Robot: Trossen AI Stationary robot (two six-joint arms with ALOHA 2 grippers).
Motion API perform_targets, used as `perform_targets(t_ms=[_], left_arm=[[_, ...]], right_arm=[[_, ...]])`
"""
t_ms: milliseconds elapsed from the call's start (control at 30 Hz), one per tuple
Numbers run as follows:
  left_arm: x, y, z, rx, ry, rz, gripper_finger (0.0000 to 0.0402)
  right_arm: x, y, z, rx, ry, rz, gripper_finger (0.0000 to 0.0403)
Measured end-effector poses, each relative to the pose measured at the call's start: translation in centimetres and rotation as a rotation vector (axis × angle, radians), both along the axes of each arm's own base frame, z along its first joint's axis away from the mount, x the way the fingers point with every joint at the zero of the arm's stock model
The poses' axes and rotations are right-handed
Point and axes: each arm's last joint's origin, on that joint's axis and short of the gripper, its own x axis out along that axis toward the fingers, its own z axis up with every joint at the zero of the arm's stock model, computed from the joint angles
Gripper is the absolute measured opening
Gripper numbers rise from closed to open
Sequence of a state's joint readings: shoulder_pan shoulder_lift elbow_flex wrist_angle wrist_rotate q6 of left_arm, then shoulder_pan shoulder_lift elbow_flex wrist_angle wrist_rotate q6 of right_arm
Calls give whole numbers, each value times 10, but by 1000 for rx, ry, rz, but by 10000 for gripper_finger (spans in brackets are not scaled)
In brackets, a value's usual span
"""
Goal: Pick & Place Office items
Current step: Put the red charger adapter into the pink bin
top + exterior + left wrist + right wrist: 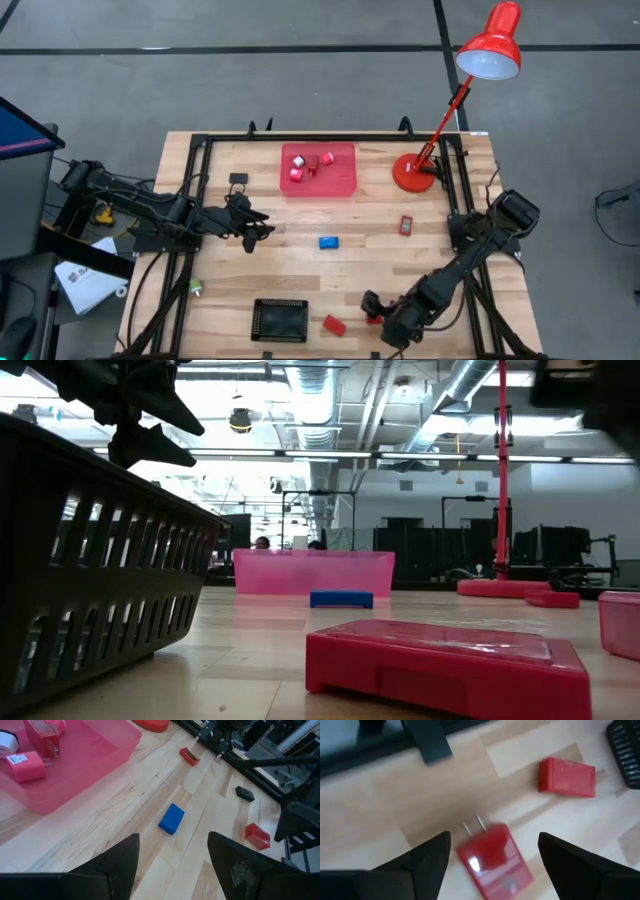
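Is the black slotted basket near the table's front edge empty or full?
Empty: the high view shows only the bare dark floor of the black slotted basket.

A pale wooden table (300, 215) with a black frame around its edges carries everything. At the far side lies a pink tray (342, 180) holding several small red-and-white pieces (309, 165). Beside it, towards the right, stands the round base of a red lamp (410, 173). A small black piece (238, 179) lies to the left of the tray. Near the middle lies a blue block (329, 241), with a small red piece (406, 225) well apart to its right. At the near edge sits a black basket (280, 320); just right of it lies a red block (334, 325), and a second red block (492, 860) farther right. A tiny green bit (196, 288) lies by the left edge.
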State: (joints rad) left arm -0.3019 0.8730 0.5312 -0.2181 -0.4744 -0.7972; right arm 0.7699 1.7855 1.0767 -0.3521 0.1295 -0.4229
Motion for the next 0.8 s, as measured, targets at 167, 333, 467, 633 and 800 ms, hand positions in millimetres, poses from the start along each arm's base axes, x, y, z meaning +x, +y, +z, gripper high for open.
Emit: perform_targets(t_ms=[167,333,467,633,800], left_arm=[[0,0,0,-1,-2,6,231],[0,0,0,-11,-5,12,231],[0,0,0,-11,-5,12,231],[0,0,0,-12,-5,11,231],[0,0,0,-12,-5,11,231]], right_arm=[[10,-18,-4,-82,-14,110,295],[19,-29,-4,-45,19,143,295],[25,-36,-6,13,62,150,295],[29,-44,-7,69,104,166,295],[29,-48,-8,80,142,159,295]])
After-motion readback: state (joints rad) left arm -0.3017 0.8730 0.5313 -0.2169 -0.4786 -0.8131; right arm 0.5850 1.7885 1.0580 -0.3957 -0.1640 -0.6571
